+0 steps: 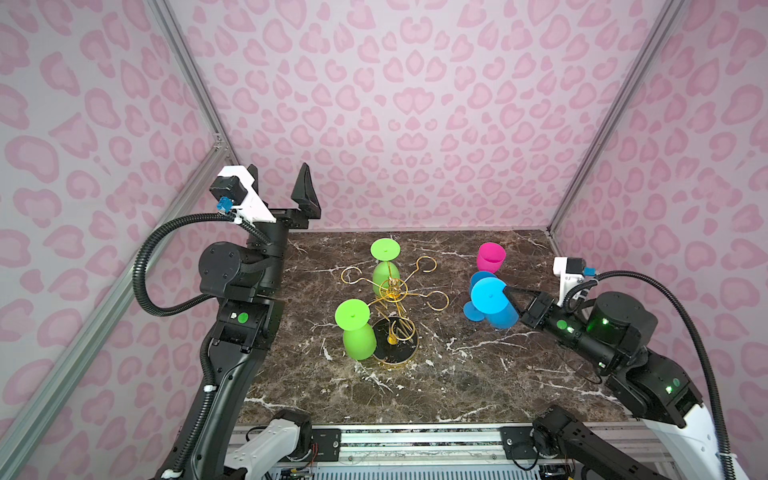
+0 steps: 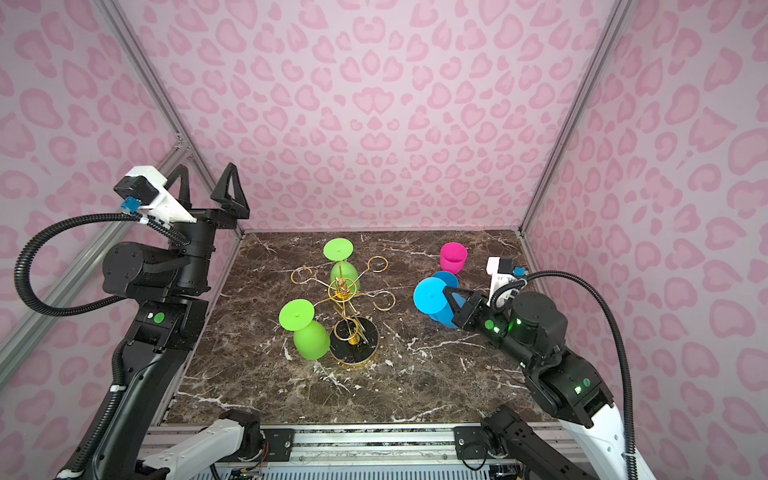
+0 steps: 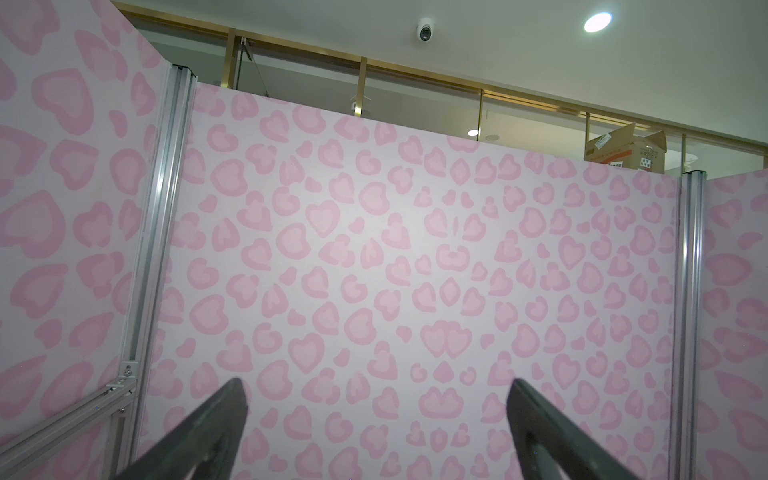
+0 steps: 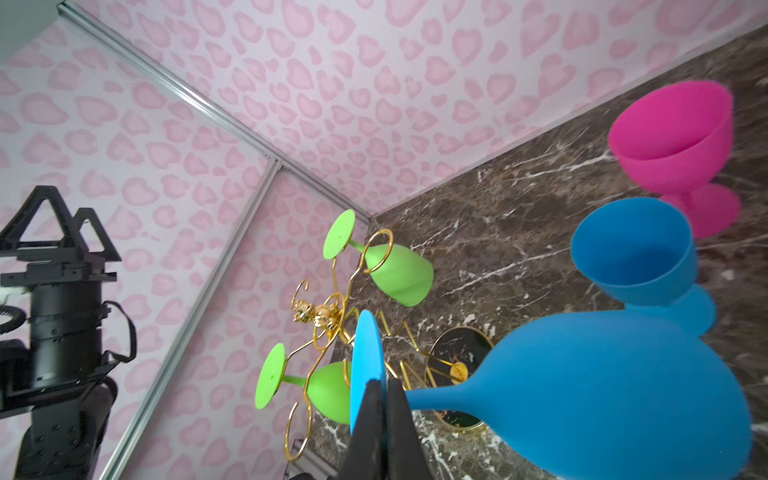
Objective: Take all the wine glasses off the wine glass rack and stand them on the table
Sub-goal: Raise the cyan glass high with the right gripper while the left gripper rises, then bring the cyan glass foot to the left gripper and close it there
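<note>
The right pincer (image 4: 384, 384) is clamped shut on the thin stem of a blue wine glass (image 4: 602, 395), just under its foot, likely because the stem is the one part narrow enough to pinch. The glass hangs tilted, foot uppermost and bowl lowest, clear of the wine glass rack (image 1: 401, 349), which stands well beyond the pincer's tips with two green glasses (image 1: 358, 338) hooked on it. Just beside the held bowl stand an upright blue glass (image 4: 636, 257) and a pink glass (image 4: 673, 141) (probably the set-down spot). The right arm reaches in high over the worktop (image 1: 457, 374). The left pincer (image 1: 279, 168) is raised, tips skyward, spread wide and empty.
</note>
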You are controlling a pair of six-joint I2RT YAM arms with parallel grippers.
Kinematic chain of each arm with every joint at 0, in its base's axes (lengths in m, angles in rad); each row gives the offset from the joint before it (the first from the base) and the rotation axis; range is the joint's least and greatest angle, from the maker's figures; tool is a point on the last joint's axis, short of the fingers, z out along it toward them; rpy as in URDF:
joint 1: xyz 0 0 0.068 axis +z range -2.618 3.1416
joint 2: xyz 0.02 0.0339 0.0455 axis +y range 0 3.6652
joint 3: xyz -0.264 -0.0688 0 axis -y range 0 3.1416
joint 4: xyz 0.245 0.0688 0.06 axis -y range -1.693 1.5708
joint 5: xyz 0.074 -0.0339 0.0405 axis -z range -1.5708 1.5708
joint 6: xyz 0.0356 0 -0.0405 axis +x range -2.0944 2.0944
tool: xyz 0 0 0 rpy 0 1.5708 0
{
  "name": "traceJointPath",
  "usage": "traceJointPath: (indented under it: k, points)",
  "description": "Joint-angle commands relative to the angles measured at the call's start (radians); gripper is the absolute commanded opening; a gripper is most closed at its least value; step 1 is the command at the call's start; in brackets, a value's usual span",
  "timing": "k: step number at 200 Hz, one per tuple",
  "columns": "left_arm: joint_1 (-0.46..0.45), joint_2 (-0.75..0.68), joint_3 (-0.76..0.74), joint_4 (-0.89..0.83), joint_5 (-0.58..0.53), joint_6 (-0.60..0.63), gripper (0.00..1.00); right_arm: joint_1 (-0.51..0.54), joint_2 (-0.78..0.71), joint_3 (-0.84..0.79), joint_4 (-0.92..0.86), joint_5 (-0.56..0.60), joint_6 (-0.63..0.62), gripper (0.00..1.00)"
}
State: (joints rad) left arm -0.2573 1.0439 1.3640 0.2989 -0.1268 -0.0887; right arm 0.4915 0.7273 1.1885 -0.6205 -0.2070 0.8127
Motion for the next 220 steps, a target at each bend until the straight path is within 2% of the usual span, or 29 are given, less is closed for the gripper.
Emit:
traceJointPath:
  k: [1,22,52,99,129,153,175,200,220]
  points:
    - [0.002,0.011,0.019,-0.021,0.024,-0.105,0.99,-0.088,0.065,0.080,0.036,-0.103,-0.137,0.00]
    - [0.033,0.030,0.032,-0.057,0.119,-0.261,0.94,-0.134,0.170,0.158,0.109,-0.173,-0.169,0.00]
    - [0.077,0.086,0.074,-0.097,0.346,-0.456,0.84,-0.136,0.306,0.287,0.181,-0.202,-0.237,0.00]
    - [0.086,0.220,0.208,-0.149,0.788,-0.599,0.80,-0.124,0.470,0.466,0.308,-0.289,-0.297,0.00]
    - [0.087,0.325,0.277,-0.125,0.974,-0.656,0.76,-0.111,0.570,0.548,0.386,-0.379,-0.294,0.00]
    - [0.083,0.423,0.346,-0.067,1.139,-0.728,0.74,-0.068,0.641,0.631,0.376,-0.411,-0.349,0.00]
    - [0.072,0.487,0.398,-0.027,1.243,-0.788,0.70,-0.031,0.685,0.679,0.368,-0.421,-0.382,0.00]
    - [0.040,0.537,0.458,-0.037,1.344,-0.785,0.70,-0.009,0.724,0.714,0.378,-0.440,-0.401,0.00]
    - [0.021,0.575,0.496,-0.046,1.379,-0.793,0.69,0.011,0.755,0.753,0.364,-0.452,-0.420,0.00]
